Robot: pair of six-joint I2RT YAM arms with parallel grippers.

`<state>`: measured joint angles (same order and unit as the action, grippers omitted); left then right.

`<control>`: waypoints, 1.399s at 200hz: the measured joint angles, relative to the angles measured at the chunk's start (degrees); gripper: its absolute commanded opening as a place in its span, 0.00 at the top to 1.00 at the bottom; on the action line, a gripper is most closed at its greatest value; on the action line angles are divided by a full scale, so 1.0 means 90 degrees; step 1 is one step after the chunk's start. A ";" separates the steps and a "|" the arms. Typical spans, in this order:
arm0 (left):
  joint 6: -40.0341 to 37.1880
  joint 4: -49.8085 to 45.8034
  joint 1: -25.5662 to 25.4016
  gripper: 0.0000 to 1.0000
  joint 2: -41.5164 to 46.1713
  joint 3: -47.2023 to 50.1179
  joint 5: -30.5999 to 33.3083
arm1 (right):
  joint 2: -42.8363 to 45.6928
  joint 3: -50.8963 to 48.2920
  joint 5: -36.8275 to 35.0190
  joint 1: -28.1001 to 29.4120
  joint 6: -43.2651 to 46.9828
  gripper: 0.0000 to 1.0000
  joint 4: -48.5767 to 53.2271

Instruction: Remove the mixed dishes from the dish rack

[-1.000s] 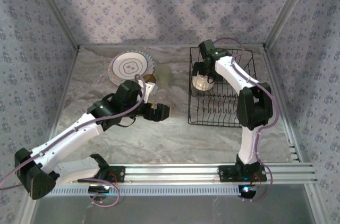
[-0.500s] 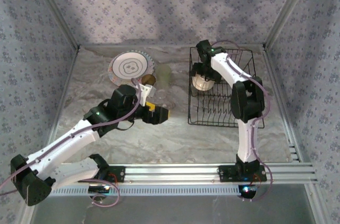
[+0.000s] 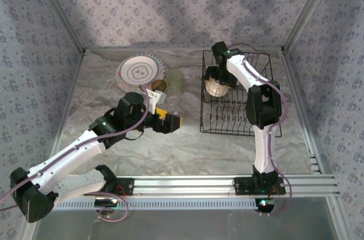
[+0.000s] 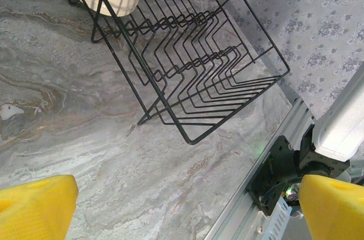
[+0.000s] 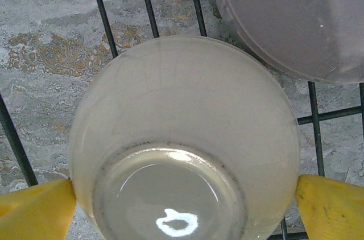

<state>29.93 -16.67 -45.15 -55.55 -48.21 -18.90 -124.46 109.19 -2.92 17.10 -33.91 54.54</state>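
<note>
Right gripper (image 5: 183, 206) jaws spread wide, yellow fingertips (image 5: 34, 209) flanking the upturned cream ceramic cup (image 5: 182, 137) at its sides, not clamped on it; the cup sits inside the black wire dish rack (image 3: 227, 118) against its left side; a pale lilac bowl (image 5: 296, 18) is just beside the cup. Left gripper (image 3: 170, 121) jaws released, nothing between them, hovering over the grey marbled table (image 3: 187, 149) left of the rack; a round white plate with grey rings (image 3: 138, 73) lies flat on the table at far left, a small tan cup (image 3: 160, 85) near it.
</note>
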 measured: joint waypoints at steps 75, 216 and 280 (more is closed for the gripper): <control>-0.0002 0.0005 0.0000 0.01 0.0000 0.0005 0.0002 | 0.0070 -0.0318 0.0532 -0.0284 0.0000 0.00 -0.0619; -0.0005 0.0005 0.0000 0.01 -0.0102 0.0005 0.0027 | 0.0801 -0.1520 0.1030 -0.0724 0.0427 0.24 -0.1792; -0.0007 0.0005 0.0000 0.01 -0.0165 0.0002 0.0027 | 0.1163 -0.2062 0.1355 -0.0821 0.0763 0.28 -0.2064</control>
<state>29.87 -16.62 -45.15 -57.04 -48.18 -18.65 -113.99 90.63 9.28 9.72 -27.05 35.97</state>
